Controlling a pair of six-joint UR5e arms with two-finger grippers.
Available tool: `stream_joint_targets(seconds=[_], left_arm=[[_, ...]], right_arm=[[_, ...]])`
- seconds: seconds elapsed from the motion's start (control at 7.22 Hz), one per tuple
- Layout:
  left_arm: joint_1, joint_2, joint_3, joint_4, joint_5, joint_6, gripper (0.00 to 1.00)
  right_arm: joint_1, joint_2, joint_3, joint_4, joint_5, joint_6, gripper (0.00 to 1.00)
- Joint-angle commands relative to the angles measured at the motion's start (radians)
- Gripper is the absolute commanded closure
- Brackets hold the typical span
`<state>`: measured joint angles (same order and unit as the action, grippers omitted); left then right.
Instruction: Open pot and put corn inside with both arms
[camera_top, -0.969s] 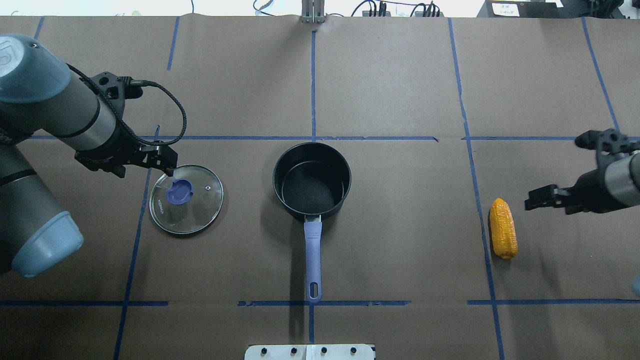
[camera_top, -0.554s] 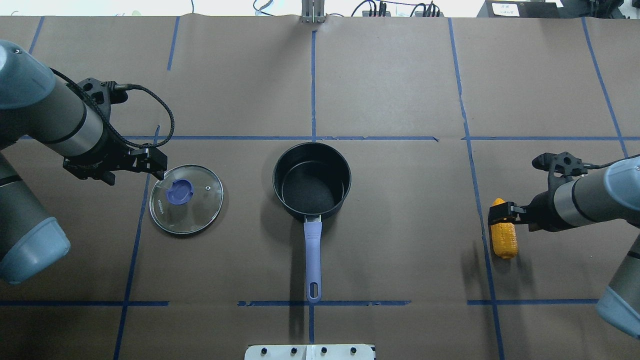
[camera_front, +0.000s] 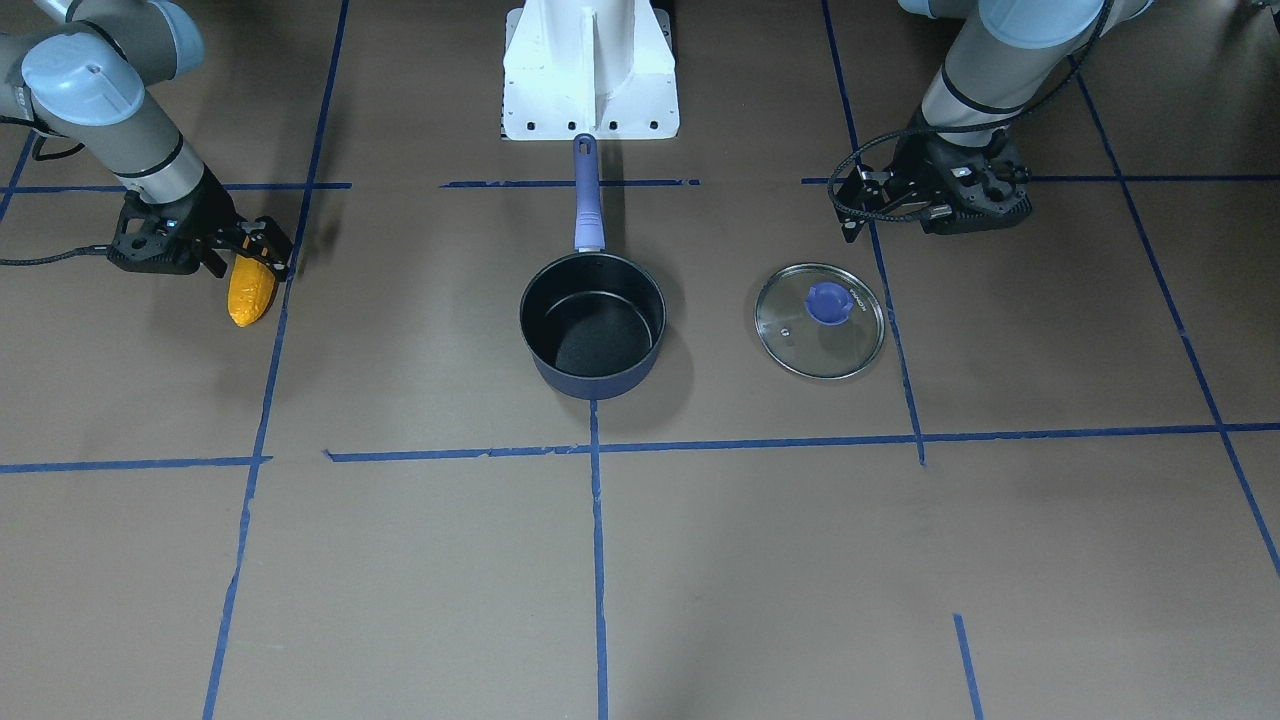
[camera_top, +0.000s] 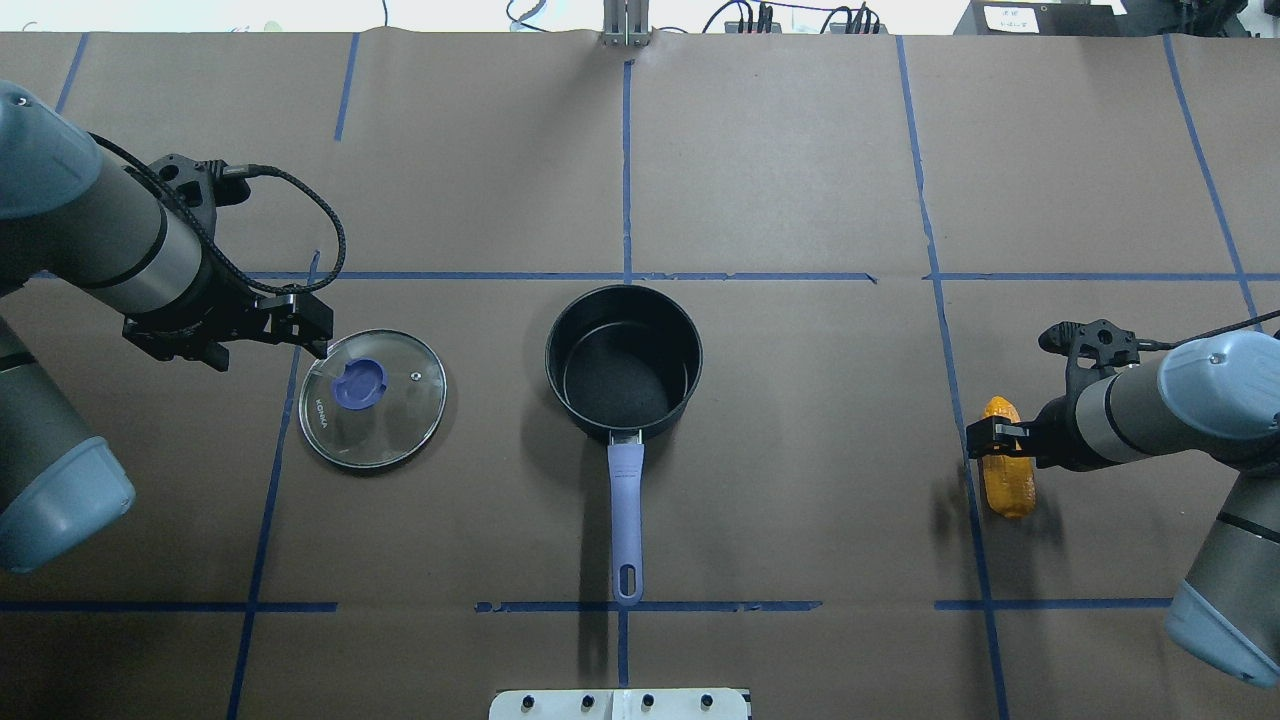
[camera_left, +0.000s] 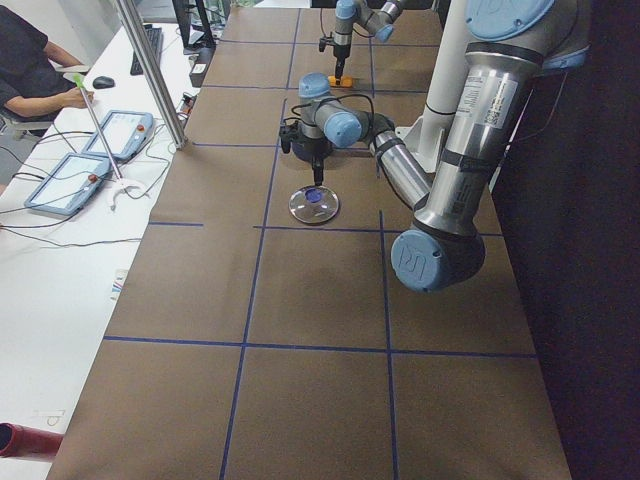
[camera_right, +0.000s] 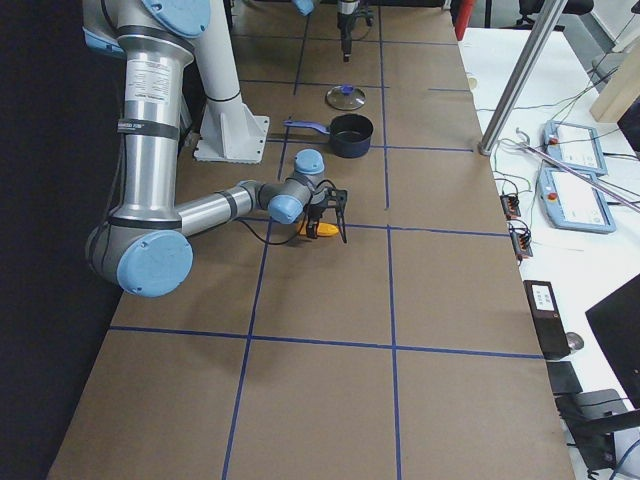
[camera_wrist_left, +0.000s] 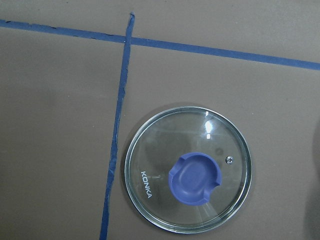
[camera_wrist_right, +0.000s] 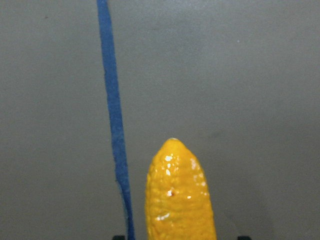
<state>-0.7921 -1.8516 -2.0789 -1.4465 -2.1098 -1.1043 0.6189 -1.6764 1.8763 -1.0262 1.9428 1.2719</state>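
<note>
The dark navy pot (camera_top: 623, 362) stands open mid-table, its inside bare and its lavender handle (camera_top: 625, 520) pointing at the robot base. Its glass lid (camera_top: 372, 398) with the blue knob lies flat on the table to the pot's left and fills the left wrist view (camera_wrist_left: 189, 170). My left gripper (camera_top: 305, 328) hovers open at the lid's far-left rim, holding nothing. The yellow-orange corn (camera_top: 1006, 478) lies on the table at the right. My right gripper (camera_top: 996, 438) is open and straddles the corn's middle. The right wrist view shows the corn (camera_wrist_right: 180, 200) between the fingertips, with gaps on both sides.
Blue tape lines cross the brown paper table cover. The white robot base (camera_front: 590, 70) stands at the near edge behind the pot handle. A metal pole (camera_left: 150, 70) and an operator's desk with teach pendants (camera_left: 70, 180) lie beyond the far edge.
My right arm has swung in toward the corn and come down over its middle. My left gripper has barely moved at the lid's rim.
</note>
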Motion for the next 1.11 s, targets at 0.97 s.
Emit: stream_joint_targets(seconds=[0.97], left_arm=[[-0.006, 0.048, -0.072, 0.003, 0.001, 0.000, 0.00]], right_arm=[[-0.057, 0.552, 0.048, -0.227, -0.004, 0.274, 1.00]])
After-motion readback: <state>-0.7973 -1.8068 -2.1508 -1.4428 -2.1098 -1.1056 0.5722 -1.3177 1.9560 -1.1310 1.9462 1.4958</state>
